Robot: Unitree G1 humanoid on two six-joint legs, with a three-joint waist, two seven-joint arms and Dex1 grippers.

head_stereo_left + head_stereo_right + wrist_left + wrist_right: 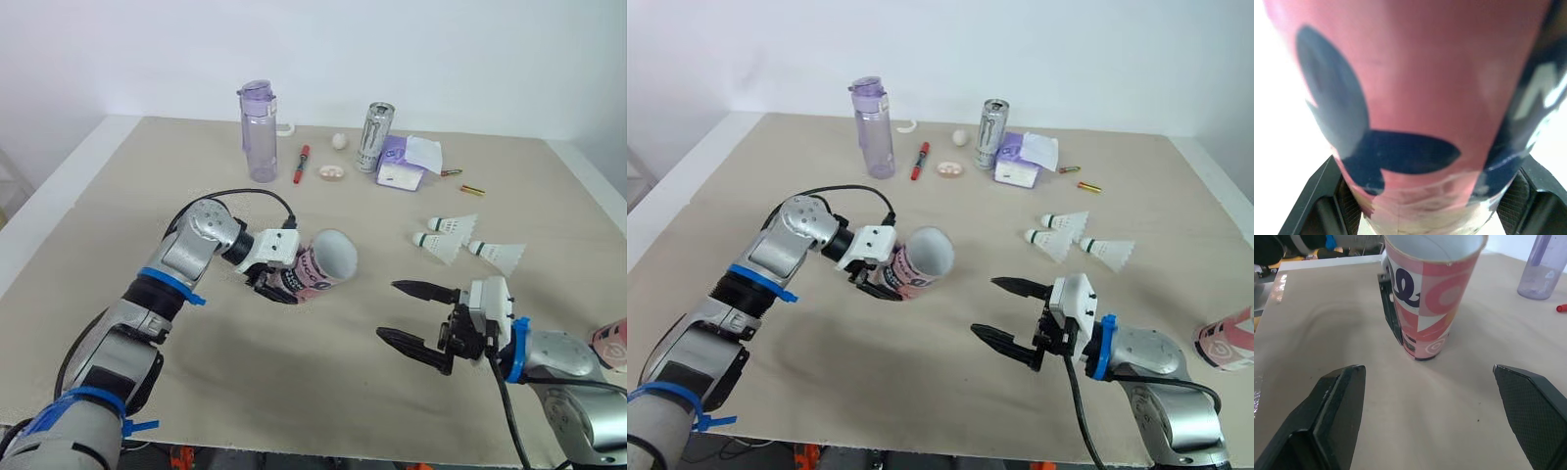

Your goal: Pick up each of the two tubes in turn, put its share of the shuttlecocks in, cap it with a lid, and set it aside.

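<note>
The second tube [612,343] is cut off at the right edge of the head views, near the table's [294,382] right side. The left gripper [279,286] is clenched round the lower end of the first tube [323,264], holding it tilted with its open mouth towards the right gripper [388,309], whose fingers are spread wide on nothing. The tube's dark lettering includes a looped "e". Three shuttlecocks [451,224] lie beyond the right gripper, with bare table between the arms.
</note>
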